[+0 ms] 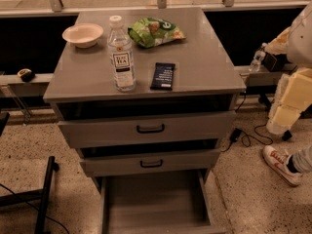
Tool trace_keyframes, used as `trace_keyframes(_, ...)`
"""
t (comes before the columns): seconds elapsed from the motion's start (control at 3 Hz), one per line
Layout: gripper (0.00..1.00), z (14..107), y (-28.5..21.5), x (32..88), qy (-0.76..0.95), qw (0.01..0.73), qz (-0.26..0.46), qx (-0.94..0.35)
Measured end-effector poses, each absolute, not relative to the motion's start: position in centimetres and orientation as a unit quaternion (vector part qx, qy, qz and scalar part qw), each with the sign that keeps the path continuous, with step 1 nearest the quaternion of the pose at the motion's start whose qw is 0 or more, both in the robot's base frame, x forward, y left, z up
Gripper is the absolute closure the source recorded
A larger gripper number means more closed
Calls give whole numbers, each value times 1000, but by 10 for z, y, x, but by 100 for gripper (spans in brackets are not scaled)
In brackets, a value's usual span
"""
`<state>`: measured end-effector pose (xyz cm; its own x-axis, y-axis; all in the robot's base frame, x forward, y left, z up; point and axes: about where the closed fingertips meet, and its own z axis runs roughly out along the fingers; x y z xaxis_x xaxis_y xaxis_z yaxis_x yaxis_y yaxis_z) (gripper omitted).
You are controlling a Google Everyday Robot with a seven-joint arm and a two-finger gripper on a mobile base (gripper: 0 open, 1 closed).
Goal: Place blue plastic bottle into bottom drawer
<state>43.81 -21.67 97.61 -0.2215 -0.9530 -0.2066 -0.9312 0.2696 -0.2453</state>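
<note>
The blue plastic bottle [121,52] stands upright on the grey cabinet top [204,57], near its front left. It is clear, with a white cap and a white "TEA" label. The bottom drawer [156,204] is pulled out at floor level, with a plain grey inside that holds nothing I can see. The two drawers above it, with black handles, are each pulled out a little. My gripper is in view at the right edge, and part of the arm shows.
On the cabinet top are a white bowl [83,34], a green snack bag [155,31] and a dark flat packet [163,75]. A person's leg and shoe [280,164] are at the right, with cables [248,136] on the floor. A black stand [43,191] is at the lower left.
</note>
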Motion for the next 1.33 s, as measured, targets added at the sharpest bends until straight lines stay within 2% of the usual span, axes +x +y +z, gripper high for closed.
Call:
trace_keyframes(0.33,0,976,-217,438,781,159,-34,-603)
trace_keyframes(0.67,0,978,-194,452,768,188,-13,-612)
trace_keyframes(1.33,0,1000,-60,532,678,322,78,-656)
